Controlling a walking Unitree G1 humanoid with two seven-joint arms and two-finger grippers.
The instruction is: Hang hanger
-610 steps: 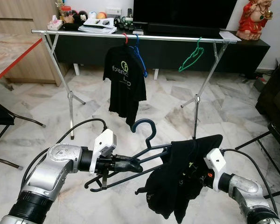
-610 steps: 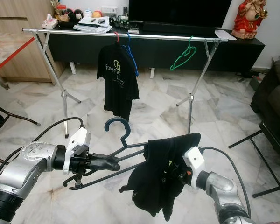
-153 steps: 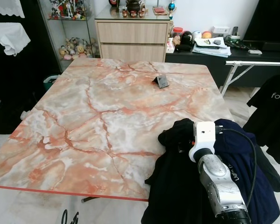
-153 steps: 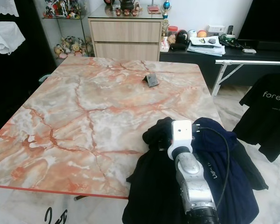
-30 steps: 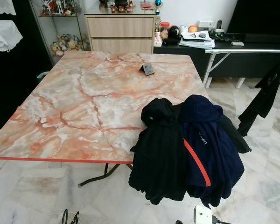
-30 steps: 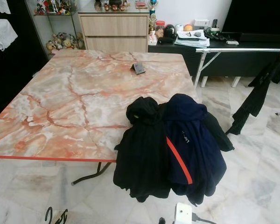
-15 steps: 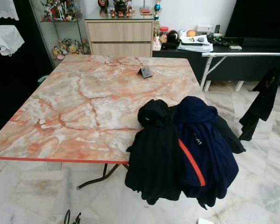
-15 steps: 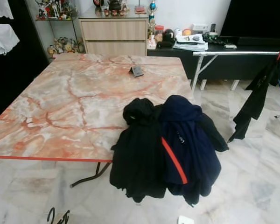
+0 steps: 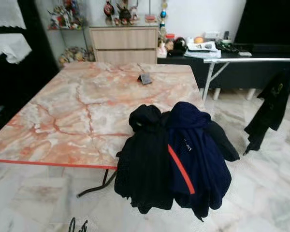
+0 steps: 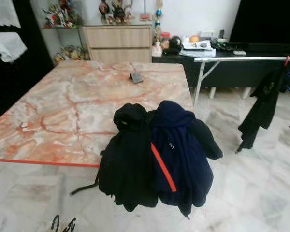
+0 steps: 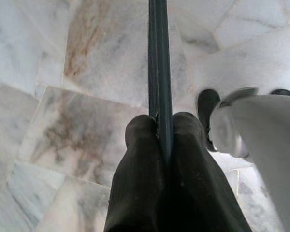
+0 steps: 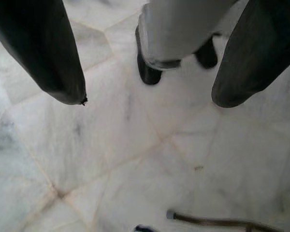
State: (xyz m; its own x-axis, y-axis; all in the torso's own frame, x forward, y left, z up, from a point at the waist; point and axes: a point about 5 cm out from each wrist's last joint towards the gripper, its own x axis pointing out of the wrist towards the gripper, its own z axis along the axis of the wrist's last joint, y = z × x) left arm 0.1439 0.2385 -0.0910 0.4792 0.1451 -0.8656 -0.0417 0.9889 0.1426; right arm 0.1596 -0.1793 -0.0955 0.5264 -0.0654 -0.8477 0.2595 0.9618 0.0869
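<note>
L gripper (image 11: pixel 160 126) hangs low over the marble floor (image 11: pixel 87 72), fingers clenched on the thin dark bar of the hanger (image 11: pixel 157 58), which runs straight out from between the pads. A bit of the hanger also shows at the near left bottom edge of the head view (image 9: pixel 76 225). R gripper (image 12: pixel 150 92) hangs idle over the floor, fingers spread wide, nothing between them.

Ahead: marble table (image 9: pixel 63 111), w/ two garments draped over its near right corner, a black jacket (image 9: pixel 145 164) on the left & a navy jacket (image 9: pixel 198 159) w/ an orange stripe touching it on the right. Small dark object (image 9: pixel 145 79) sits far on the tabletop. Far right: clothes rail (image 10: pixel 241 59) w/ a black T-shirt (image 10: pixel 258 106) hanging from it.

Step in hand, my read: hanger is in the L grip & bare, robot faces the garment pile, so prob. garment already off & left on the table, bare hanger now to be hung on the rail.

Next move calls for: leave the jackets on the table, keep turning right toward the rail, then raise hanger w/ L arm & hang it there.
</note>
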